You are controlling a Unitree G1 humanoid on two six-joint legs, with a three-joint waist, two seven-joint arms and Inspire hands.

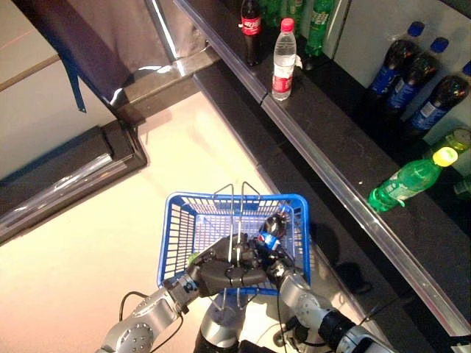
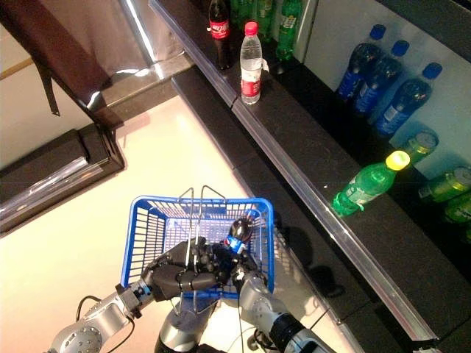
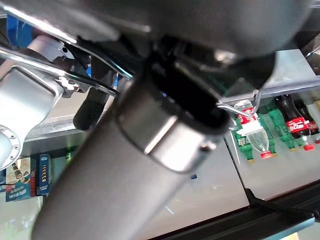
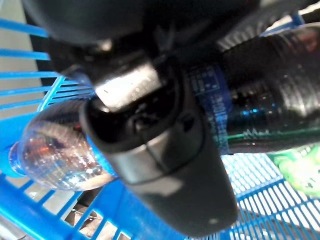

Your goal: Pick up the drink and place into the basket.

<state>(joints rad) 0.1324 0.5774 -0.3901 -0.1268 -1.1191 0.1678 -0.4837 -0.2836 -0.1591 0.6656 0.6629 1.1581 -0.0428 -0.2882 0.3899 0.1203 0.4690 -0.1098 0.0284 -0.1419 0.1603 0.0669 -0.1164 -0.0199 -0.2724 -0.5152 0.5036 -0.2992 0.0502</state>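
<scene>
Drink: dark cola bottle with a blue label (image 1: 272,229), inside the blue plastic mesh basket (image 1: 175,220), near its right wall.
Right hand: the right hand (image 1: 283,266) is wrapped round the bottle's body.
Left hand: the left hand (image 1: 224,273) is clasped on the basket's wire handles (image 1: 234,213).
Axis: bottle tilted, cap away from the robot, toward the basket's far right corner.
Handling: likely rigid, smooth, fairly heavy if full; mid-body grip at the label suits it.
Backdrop: black shelf (image 1: 331,158) with 1 clear water bottle (image 1: 283,59) at its front edge.
</scene>
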